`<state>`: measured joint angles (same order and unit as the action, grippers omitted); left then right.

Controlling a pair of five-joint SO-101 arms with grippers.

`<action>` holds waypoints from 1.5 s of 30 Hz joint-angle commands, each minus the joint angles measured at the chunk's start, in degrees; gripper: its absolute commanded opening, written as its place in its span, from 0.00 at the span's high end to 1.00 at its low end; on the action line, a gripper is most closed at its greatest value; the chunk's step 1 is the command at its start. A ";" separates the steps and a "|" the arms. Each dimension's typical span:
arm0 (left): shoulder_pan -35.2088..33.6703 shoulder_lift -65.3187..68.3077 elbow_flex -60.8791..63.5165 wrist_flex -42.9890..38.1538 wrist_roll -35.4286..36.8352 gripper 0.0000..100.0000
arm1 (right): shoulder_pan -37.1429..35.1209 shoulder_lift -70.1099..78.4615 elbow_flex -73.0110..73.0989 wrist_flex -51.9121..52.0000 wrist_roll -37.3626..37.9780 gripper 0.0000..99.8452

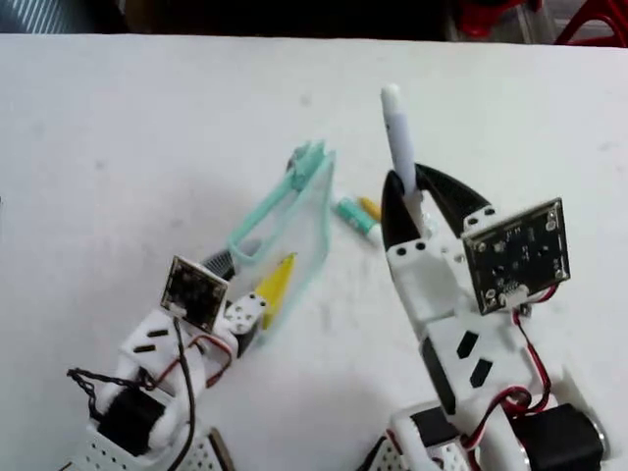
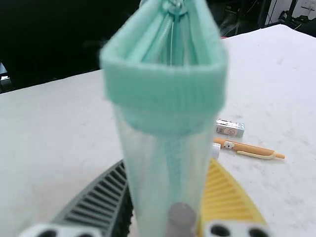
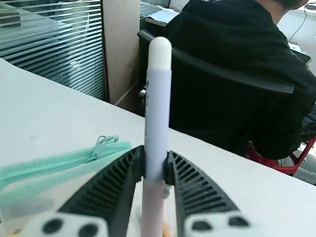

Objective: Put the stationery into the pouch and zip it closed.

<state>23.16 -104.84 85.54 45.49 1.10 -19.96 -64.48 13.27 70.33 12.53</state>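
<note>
The pouch (image 1: 294,221), mint green with see-through mesh sides, sits near the middle of the white table (image 1: 147,128), with one short end clamped in the left gripper (image 1: 255,263). That gripper's grey finger (image 2: 96,207) and yellow finger (image 2: 229,200) press on either side of the mesh, well apart with the pouch between them. From the left wrist view the pouch (image 2: 168,94) rises straight up out of the grip. Its woven top band is spread into a loop, so the mouth is open. The right wrist view shows the two zip rows of the pouch (image 3: 44,168) lying apart, and the zip pull (image 3: 103,143) is at the end far from the left gripper. Through the mesh I cannot tell whether anything lies inside. Just beside the pouch's far end, but not touching it, the right gripper (image 1: 405,175) has its black ribbed jaws closed firmly on a white pen (image 1: 397,128). The pen's rounded tip sticks out well past the fingertips, towards the far edge of the table. In the right wrist view the white pen (image 3: 158,98) stands straight between the jaws of the right gripper (image 3: 156,153). Between the pouch and the right gripper, three pieces lie on the table outside the pouch: a small teal-ended piece (image 1: 353,214), right next to it an orange pen (image 1: 370,208), and a small printed block. The left wrist view shows the teal-ended piece (image 2: 229,128) and the orange pen (image 2: 247,149) close together.
</note>
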 commanded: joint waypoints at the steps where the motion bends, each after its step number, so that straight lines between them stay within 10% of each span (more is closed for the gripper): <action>1: 0.84 0.40 -0.09 -1.32 -0.35 0.82 | -0.13 -0.31 -0.97 -1.80 -0.53 0.98; 33: 0.92 0.40 -0.09 -1.32 -0.35 0.82 | -24.84 21.76 -17.41 -21.23 -3.78 0.98; 45: 0.66 0.40 -0.09 -1.32 -0.35 0.82 | -27.12 22.37 -3.08 -24.66 4.40 0.98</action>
<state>23.16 -104.84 85.54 45.49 1.10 -47.03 -40.04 7.30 48.88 15.52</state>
